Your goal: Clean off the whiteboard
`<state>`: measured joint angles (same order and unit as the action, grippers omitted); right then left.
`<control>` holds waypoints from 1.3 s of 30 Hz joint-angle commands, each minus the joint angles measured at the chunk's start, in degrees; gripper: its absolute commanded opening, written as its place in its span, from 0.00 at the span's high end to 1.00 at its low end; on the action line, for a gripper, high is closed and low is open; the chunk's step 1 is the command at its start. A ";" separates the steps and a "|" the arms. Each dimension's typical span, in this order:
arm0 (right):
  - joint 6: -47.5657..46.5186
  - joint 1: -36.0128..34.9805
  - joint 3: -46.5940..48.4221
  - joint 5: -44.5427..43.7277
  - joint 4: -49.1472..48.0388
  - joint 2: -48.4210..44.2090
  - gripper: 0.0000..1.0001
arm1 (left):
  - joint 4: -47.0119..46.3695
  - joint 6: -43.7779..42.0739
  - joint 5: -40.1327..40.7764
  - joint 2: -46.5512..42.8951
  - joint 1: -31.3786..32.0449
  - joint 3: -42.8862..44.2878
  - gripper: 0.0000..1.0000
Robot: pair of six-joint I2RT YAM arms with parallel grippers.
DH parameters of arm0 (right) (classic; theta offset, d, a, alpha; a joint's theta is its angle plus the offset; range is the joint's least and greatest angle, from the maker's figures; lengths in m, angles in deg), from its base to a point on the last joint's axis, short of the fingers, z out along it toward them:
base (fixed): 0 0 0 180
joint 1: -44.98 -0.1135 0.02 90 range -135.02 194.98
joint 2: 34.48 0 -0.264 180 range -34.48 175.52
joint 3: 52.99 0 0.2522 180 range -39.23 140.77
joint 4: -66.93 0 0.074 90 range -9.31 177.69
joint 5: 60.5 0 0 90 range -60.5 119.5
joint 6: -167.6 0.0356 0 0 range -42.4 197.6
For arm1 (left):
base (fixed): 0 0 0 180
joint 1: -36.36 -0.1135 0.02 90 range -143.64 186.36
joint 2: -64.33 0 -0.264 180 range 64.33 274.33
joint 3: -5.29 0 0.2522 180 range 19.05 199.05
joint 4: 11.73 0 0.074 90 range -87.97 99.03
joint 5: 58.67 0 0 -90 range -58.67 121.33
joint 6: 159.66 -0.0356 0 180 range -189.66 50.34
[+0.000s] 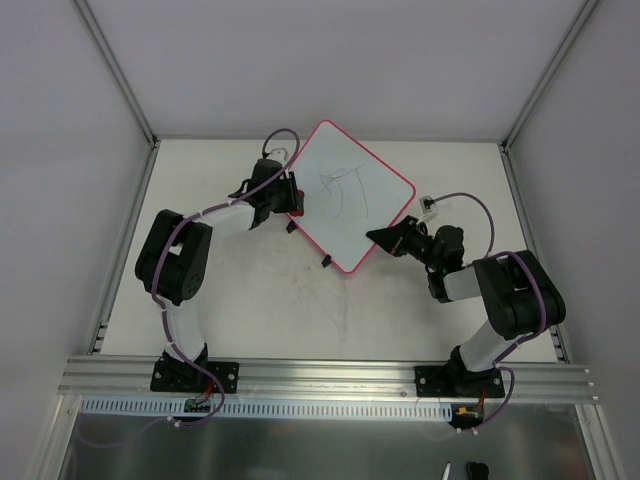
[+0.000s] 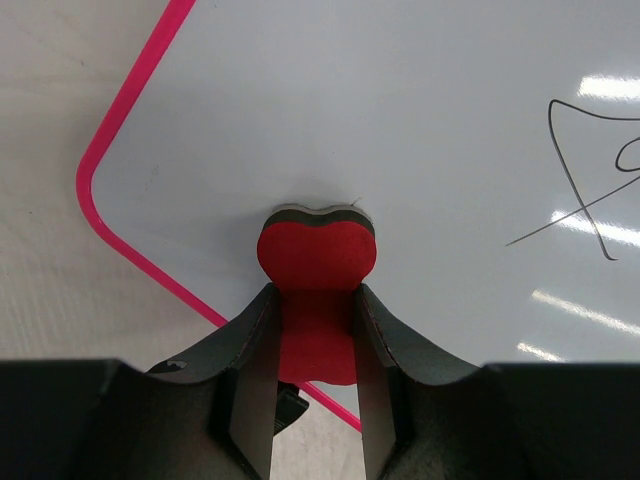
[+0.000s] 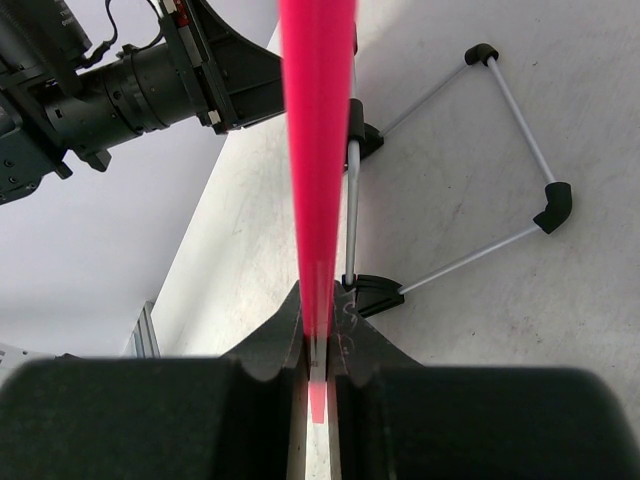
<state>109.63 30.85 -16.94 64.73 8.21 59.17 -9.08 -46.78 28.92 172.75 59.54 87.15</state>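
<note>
The whiteboard [image 2: 400, 120] is smooth and glossy (streaks of glare); the red eraser [image 2: 318, 255] looks matt.

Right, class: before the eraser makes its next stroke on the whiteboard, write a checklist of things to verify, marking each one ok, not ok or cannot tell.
1. Left jaws shut on the eraser: ok.
2. Right jaws clamped on the whiteboard at its pink rim: ok.
3. Eraser over the board, just inside a corner: ok.
4. Eraser felt pressed flat against the surface: cannot tell.
5. Bare board between eraser and pen marks: ok.
6. Pen marks wiped: not ok, the scribble is all there.
</note>
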 commanded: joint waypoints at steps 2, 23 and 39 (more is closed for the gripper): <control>-1.18 -0.99 1.80 3.80 -15.31 -2.06 1.00 | 0.74 -0.64 0.49 2.32 0.11 1.52 0.94; -1.36 -1.25 2.15 3.98 -15.32 -1.18 1.00 | -3.92 3.05 2.68 -5.50 14.61 -6.66 0.94; -1.36 -1.43 2.41 4.24 -15.31 -1.10 1.00 | -2.87 -0.11 0.13 -3.57 19.62 -1.48 0.94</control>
<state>109.45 30.92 -16.94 64.55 8.58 59.17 -12.14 -46.54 34.82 167.04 76.74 83.52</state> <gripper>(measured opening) 0.083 0.300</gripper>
